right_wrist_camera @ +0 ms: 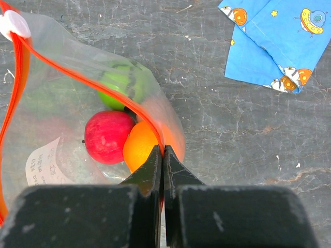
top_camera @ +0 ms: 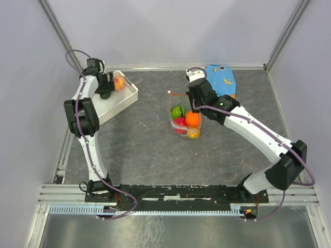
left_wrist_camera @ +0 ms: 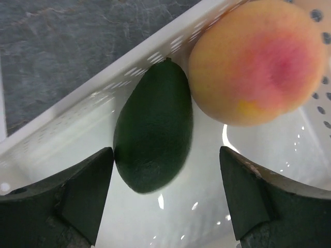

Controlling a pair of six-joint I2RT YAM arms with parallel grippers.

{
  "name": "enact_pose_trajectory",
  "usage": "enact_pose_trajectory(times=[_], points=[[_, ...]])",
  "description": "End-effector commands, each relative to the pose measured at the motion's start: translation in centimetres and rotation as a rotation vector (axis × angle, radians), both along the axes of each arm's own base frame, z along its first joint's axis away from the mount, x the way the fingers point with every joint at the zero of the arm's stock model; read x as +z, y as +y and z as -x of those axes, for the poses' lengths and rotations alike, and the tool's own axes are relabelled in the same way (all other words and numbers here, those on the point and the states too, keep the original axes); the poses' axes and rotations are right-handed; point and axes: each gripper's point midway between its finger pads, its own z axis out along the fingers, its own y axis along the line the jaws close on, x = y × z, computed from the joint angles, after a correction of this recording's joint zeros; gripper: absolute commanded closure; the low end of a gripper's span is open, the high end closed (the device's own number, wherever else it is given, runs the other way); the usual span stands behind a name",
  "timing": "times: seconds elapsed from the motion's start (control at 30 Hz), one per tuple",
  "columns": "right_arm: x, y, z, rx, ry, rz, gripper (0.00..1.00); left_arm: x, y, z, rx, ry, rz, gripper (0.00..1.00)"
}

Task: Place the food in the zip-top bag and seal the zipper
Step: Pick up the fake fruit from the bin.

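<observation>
The clear zip-top bag lies mid-table and holds the striped green fruit, the red fruit, the orange fruit and the yellow fruit. My right gripper is shut on the bag's red-orange zipper, holding the mouth open; the red fruit and orange fruit show inside. My left gripper is open inside the white basket, its fingers either side of the dark green fruit. The peach-pink fruit lies touching it.
A blue patterned cloth lies at the back right, also in the right wrist view. The basket wall runs just behind the green fruit. A white zipper slider sits at the bag's far corner.
</observation>
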Motion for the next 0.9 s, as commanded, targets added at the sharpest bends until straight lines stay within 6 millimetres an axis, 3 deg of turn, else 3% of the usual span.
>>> enact_pose_trajectory(times=[0.0,0.03,0.1,0.33,0.47,0.6,0.87], points=[[1.6,-0.9,0.0,-0.035,-0.039,-0.016,0.98,0.0,0.5,-1.9,-0.041,-0.034,-0.012,0.13],[1.5,-0.9,0.0,-0.037,-0.036,-0.012,0.98,0.1,0.4,-2.1,-0.044,-0.038,-0.008,0.14],[1.4,-1.1,0.2,-0.042,-0.033,-0.010,0.98,-1.5,0.4,-2.3,-0.043,-0.015,-0.005,0.16],[1.0,-1.9,0.7,-0.064,-0.029,0.005,0.98,-2.7,0.1,-2.7,-0.045,-0.014,0.019,0.25],[0.9,-2.1,0.9,-0.068,-0.033,-0.005,0.98,-2.7,-0.1,-2.5,-0.038,-0.013,0.038,0.43],[0.9,-2.2,0.7,-0.067,-0.040,0.005,0.98,0.3,-0.3,-1.6,-0.018,-0.050,0.044,0.56],[2.0,-1.9,0.2,-0.050,-0.076,0.005,0.99,6.8,-1.5,2.1,0.050,-0.176,0.109,0.63]])
